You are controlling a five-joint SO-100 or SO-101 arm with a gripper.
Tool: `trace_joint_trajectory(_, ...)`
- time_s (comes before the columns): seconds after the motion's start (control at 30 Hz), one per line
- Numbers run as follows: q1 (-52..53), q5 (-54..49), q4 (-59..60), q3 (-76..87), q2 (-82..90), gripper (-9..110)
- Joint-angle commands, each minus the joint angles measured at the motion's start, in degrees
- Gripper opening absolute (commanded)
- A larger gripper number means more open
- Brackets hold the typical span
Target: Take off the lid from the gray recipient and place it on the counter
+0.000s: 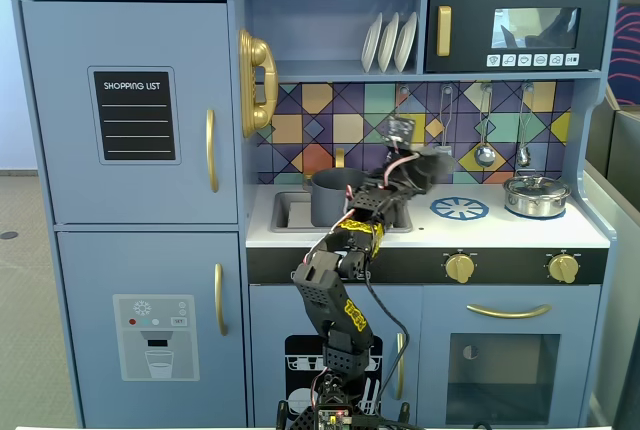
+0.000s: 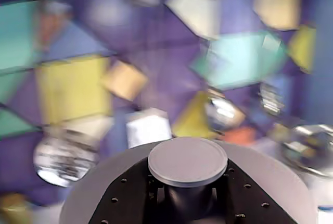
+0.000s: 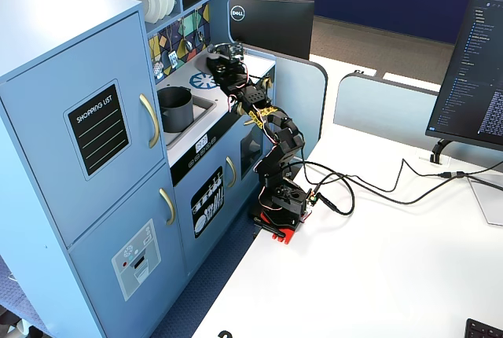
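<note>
Far at nine o'clock of the toy kitchen in a fixed view, two blue fridge doors with gold handles and a shopping-list board. Next toward three o'clock, recessed sink set into the white counter, with the gray recipient standing upright in it, mouth open and uncovered. At five o'clock of that pot, black arm rising from below the counter edge and bending up over the worktop. At the arm's tip, the lid held in the air at two o'clock of the gray recipient, tilted on edge toward the tiled backsplash and clear of the counter. Seen from the wrist, gripper clamped on the stem under the lid's round knob, gray disc spreading out behind the black fingers; background tiles blurred. Further toward three o'clock in the front fixed view, blue burner ring printed on the counter at five o'clock of the lid. At three o'clock of the ring, shiny steel pot with its own lid on, well apart from the gripper. Above it, at twelve o'clock, utensils hanging on the backsplash.
</note>
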Motion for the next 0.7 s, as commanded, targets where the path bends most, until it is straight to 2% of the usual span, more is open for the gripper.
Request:
trace_joint_trajectory(0.0, 3.9, 0.7, -5.3, 2.2, 2.2, 0)
trace_joint_trajectory(0.17, 5.3, -0.1, -11.0, 7.0, -0.8, 0)
trace_joint_trajectory(0.67, 4.4, -1.4, -19.9, 7.7, -14.1, 0)
